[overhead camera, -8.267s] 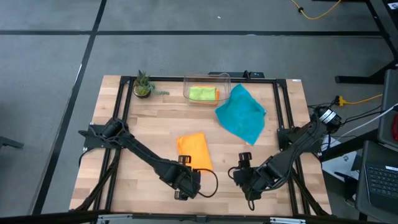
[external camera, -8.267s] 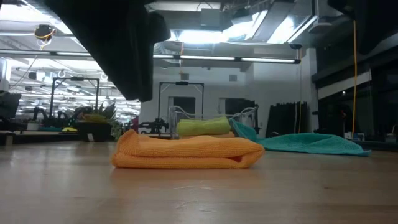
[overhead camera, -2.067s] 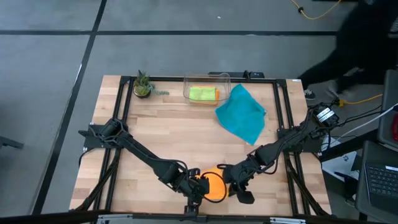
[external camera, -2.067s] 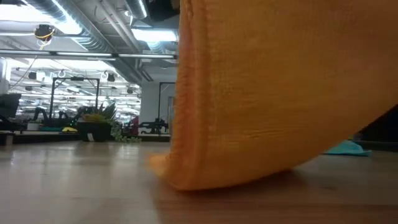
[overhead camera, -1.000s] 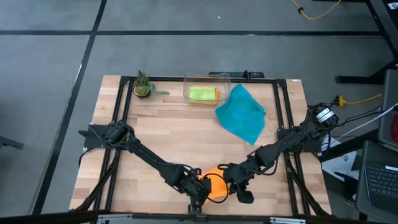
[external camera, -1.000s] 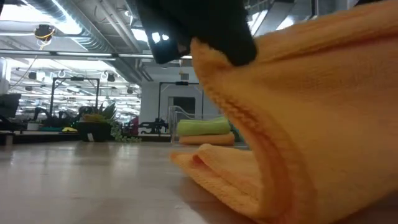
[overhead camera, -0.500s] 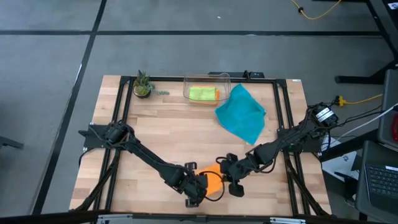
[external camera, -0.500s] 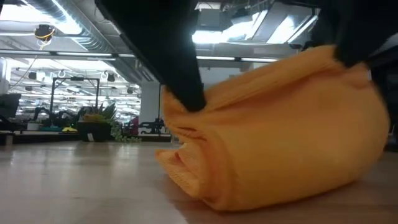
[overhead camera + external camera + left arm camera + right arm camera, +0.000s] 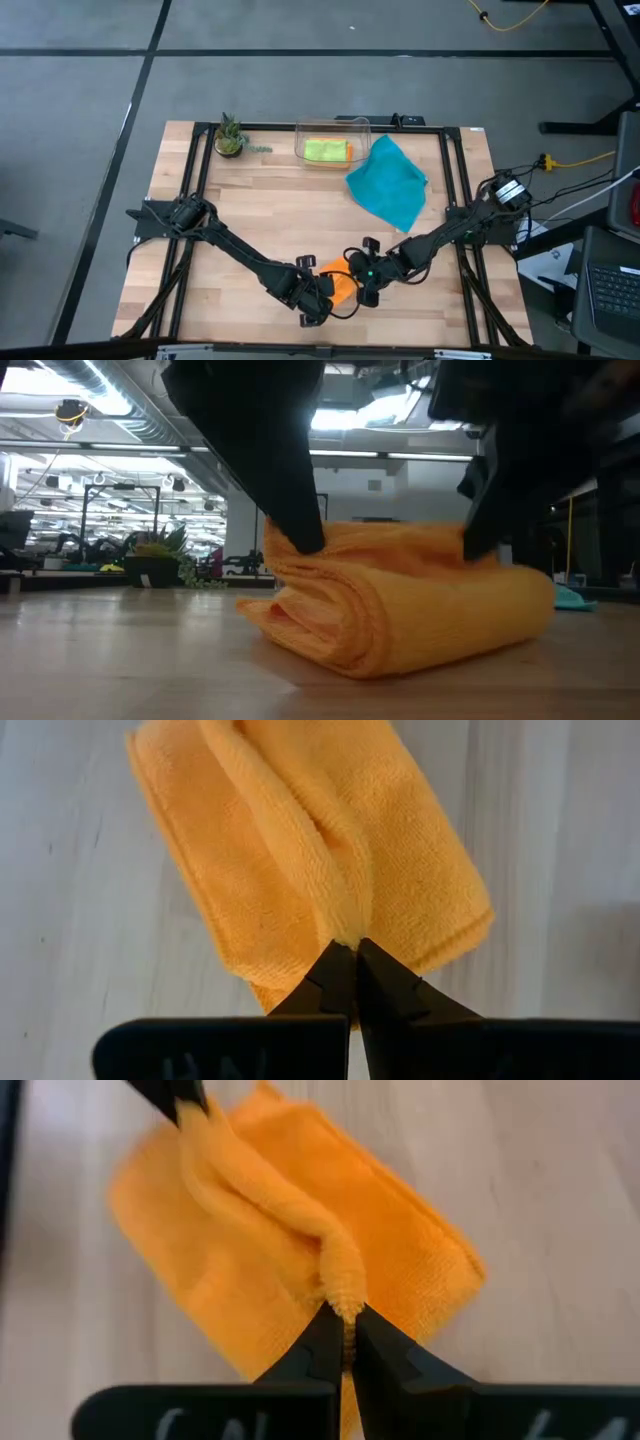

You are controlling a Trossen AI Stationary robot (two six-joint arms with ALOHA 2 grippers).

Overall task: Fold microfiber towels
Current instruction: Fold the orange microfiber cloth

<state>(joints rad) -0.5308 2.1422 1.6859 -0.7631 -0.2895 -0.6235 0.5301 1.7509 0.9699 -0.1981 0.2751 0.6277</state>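
Orange cloth is what both grippers hold: the orange towel (image 9: 343,286), already doubled into a thick bundle, lies on the table (image 9: 260,200) near its front edge, directly under and between the two tools. The left gripper (image 9: 347,952) is pinched tight on a raised ridge of the top layer at one end; the right gripper (image 9: 342,1318) is clamped the same way on the other end of that ridge. The ridge runs straight from one gripper to the other — that line is the bundle's long axis, and both arms are equally near, each touching the cloth.

In my judgement the fold is nearly laid and the next move depends on lowering that pinched edge onto the layers below, then letting go.

Well beyond the grippers, toward the far side, the teal towel (image 9: 388,184) lies spread and unfolded, its corner just beside the bin (image 9: 332,128), which holds a lime towel (image 9: 322,150) on a second orange one (image 9: 347,152).

A white label shows on the right arm, but no readable writing shows anywhere.
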